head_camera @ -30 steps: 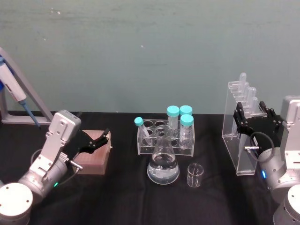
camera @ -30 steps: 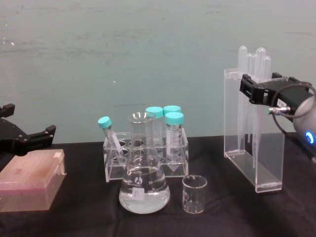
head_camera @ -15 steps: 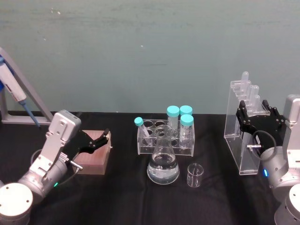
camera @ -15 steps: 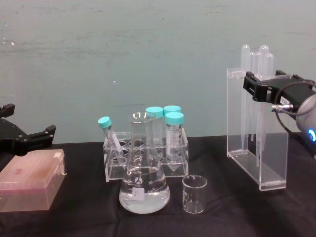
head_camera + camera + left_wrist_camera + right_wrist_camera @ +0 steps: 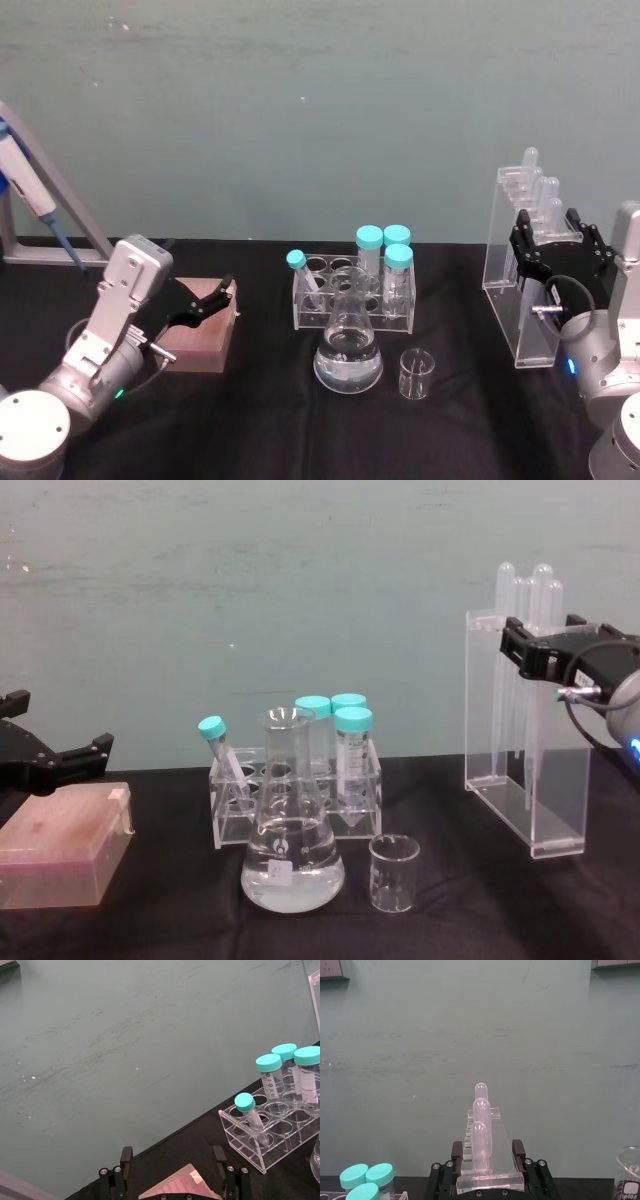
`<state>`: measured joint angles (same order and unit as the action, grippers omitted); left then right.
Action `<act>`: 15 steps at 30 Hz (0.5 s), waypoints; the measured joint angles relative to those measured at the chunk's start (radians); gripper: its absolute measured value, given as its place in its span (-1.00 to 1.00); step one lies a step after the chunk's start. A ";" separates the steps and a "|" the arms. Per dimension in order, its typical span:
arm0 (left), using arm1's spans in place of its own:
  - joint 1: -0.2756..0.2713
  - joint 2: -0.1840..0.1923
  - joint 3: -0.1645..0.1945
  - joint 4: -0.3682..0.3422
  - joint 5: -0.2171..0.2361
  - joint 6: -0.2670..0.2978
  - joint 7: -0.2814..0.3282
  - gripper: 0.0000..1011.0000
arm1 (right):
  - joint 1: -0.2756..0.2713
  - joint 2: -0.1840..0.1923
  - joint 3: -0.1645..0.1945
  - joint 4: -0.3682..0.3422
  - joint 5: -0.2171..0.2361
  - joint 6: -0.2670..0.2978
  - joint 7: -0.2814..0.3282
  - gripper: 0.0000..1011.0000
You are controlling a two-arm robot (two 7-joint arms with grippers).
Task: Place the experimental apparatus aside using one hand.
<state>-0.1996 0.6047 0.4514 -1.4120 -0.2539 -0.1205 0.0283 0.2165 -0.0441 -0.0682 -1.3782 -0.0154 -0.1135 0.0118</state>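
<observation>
Well, nearest: small beaker (image 5: 393, 873) and conical flask (image 5: 291, 850) w/ clear liquid, side by side, well to the left of my R fingers, untouched; both left to do. Left gripper (image 5: 205, 303) idle, fingers apart over the pink box (image 5: 200, 340). Farther out, right gripper (image 5: 540, 645) clamped on the pipette stand (image 5: 520, 780) top, pipettes (image 5: 480, 1145) rising between its fingers; not yet let go.
</observation>
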 joint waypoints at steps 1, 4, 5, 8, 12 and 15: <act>0.000 0.000 0.000 0.000 0.000 0.000 0.000 0.98 | 0.000 0.000 0.001 0.000 0.000 -0.001 0.000 0.22; 0.000 0.000 0.000 0.000 0.000 0.000 0.000 0.98 | 0.002 0.003 0.003 0.002 -0.001 -0.004 0.000 0.22; 0.000 0.000 0.000 0.000 0.000 0.000 0.000 0.98 | 0.003 0.003 0.004 0.003 -0.001 -0.005 0.001 0.22; 0.000 0.000 0.000 0.000 0.000 0.000 0.000 0.98 | 0.003 0.006 0.006 0.003 -0.002 -0.009 0.001 0.22; 0.000 0.000 0.000 0.000 0.000 0.000 0.000 0.98 | 0.003 0.008 0.009 0.003 -0.005 -0.013 0.001 0.22; 0.000 0.000 0.000 0.000 0.000 0.000 0.000 0.98 | 0.002 0.011 0.011 0.002 -0.006 -0.016 0.002 0.22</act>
<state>-0.1996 0.6047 0.4514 -1.4120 -0.2539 -0.1205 0.0282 0.2187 -0.0329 -0.0571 -1.3766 -0.0215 -0.1299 0.0134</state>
